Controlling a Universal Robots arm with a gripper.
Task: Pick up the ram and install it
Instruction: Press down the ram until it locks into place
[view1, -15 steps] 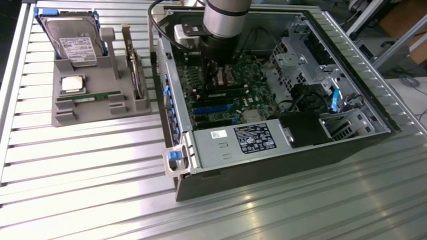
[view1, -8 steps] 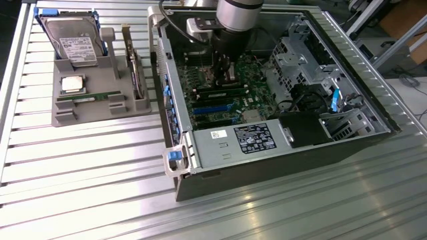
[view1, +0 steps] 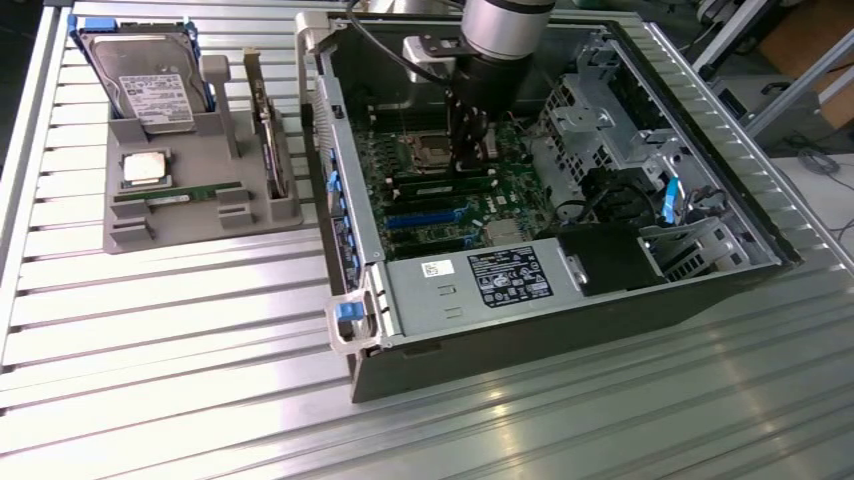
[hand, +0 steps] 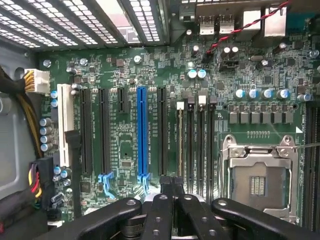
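- Gripper (hand: 172, 192), jaws closed and holding nothing visible, hangs over the motherboard (hand: 125, 100) slots (hand: 195, 145).
- One ram (view1: 178, 192) lies in the tray (view1: 200, 225) on the table (view1: 160, 330).
- Risk: descending now could strike slot latches.

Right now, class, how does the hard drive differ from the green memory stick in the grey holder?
The hard drive is wide and silver with a white label; the memory stick is long, narrow and green. The hard drive leans upright at the back of the grey holder; the memory stick lies low along its front. Both sit in it.
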